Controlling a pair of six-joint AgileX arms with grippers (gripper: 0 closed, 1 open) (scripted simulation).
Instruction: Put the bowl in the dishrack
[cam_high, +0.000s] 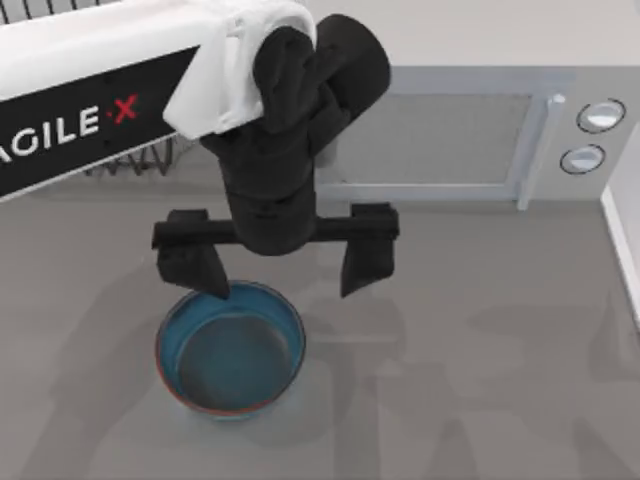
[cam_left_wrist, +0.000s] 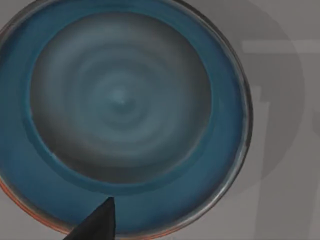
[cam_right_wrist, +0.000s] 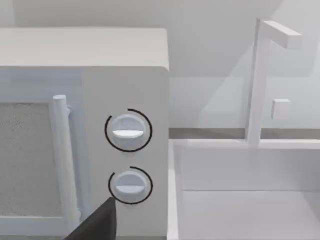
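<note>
The bowl (cam_high: 230, 345) stands on the grey table at front left, teal-blue inside with a greyish bottom and a reddish-brown rim. My left gripper (cam_high: 282, 288) hangs over its far rim, open wide. One fingertip (cam_high: 213, 285) sits at the rim's far edge and the other is off to the bowl's right. The left wrist view looks straight down into the bowl (cam_left_wrist: 120, 100), with one fingertip (cam_left_wrist: 97, 222) over its inner wall. A few wires of the dishrack (cam_high: 140, 163) show at the back left, mostly hidden by the left arm.
A white microwave (cam_high: 440, 140) stands at the back right with two knobs (cam_right_wrist: 128, 131). A white sink (cam_right_wrist: 245, 200) with a faucet adjoins it on the right. One fingertip (cam_right_wrist: 97, 222) of my parked right gripper faces the microwave.
</note>
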